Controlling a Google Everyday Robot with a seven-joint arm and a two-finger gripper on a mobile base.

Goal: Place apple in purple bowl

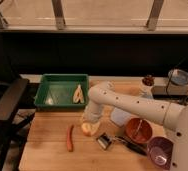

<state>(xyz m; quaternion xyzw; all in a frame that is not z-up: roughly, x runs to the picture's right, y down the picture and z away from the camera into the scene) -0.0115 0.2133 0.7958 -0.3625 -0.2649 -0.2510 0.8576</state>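
The apple (90,130), small and yellow-orange, rests on the wooden table (47,155) near its middle. My gripper (91,121) hangs straight down from the white arm and sits right on top of the apple, hiding its upper part. The purple bowl (159,150) stands at the table's front right, well to the right of the apple, partly behind my arm's base.
An orange carrot (70,138) lies left of the apple. An orange-brown bowl (138,131) with a utensil stands by the purple bowl. A peeler (104,141) and a dark utensil (131,145) lie between. A green tray (62,90) sits behind; a black chair (7,102) stands left.
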